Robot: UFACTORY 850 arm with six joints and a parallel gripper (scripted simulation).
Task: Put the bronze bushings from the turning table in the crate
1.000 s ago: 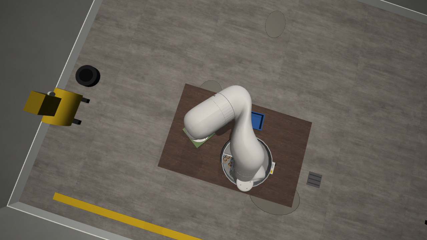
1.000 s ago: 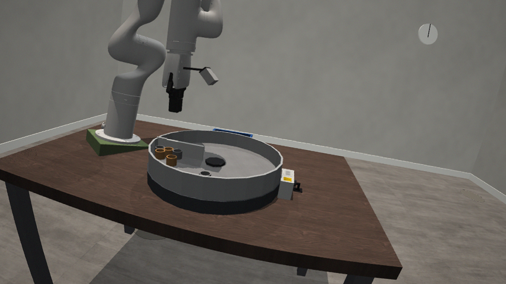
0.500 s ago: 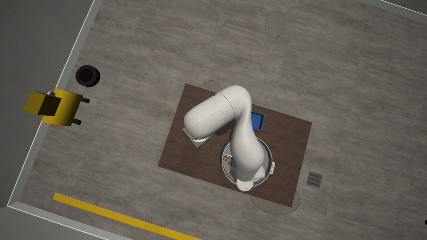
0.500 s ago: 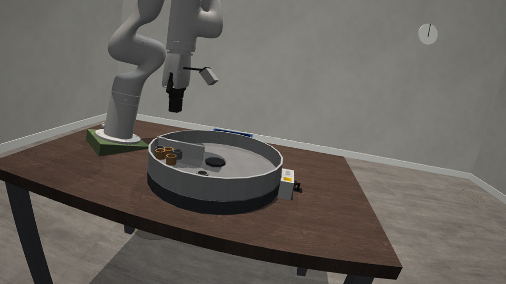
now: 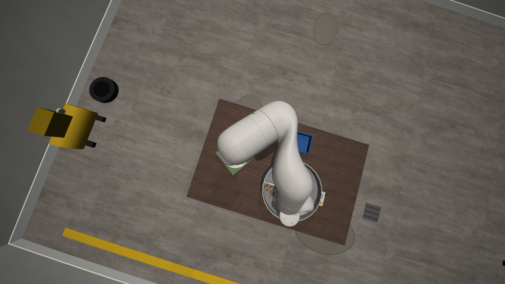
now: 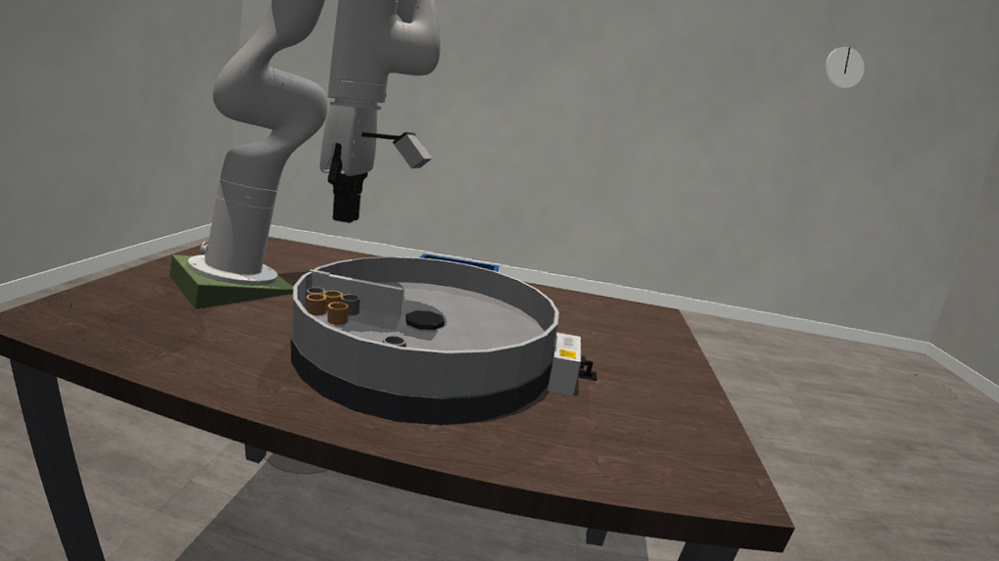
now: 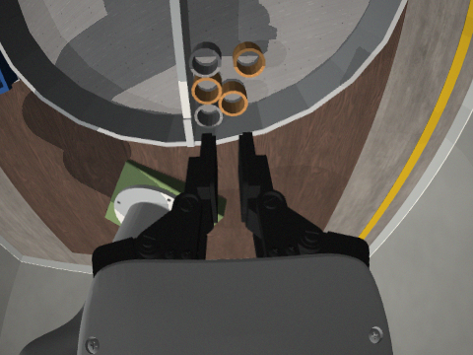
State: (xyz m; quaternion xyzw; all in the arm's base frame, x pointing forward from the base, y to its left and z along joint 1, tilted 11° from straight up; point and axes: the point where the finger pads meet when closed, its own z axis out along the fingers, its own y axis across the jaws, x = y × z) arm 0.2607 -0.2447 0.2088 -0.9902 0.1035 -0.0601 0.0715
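Gripper (image 6: 346,206) (image 7: 227,152) pointing down, narrowly open, with nothing between fingers. In wrist view, turned with fingertips short of clustered bushings lying between eleven and one o'clock. Counted there: three bronze bushings (image 5: 270,192) (image 6: 337,314) (image 7: 248,48), two steel bushings (image 6: 351,306) (image 7: 205,50), all on turning table (image 5: 320,180) (image 6: 418,372) (image 7: 305,106), beside divider (image 6: 372,295) (image 7: 176,30). In exterior view, seen at seven o'clock from table's centre: lone steel bushing (image 6: 394,341), mostly hidden by wall. From above, partly covered by arm (image 5: 291,172) (image 6: 361,45): blue crate (image 5: 303,142) (image 6: 460,261) (image 7: 4,85), on tabletop (image 5: 339,158) (image 6: 638,450) (image 7: 276,153), toward twelve o'clock from turning table.
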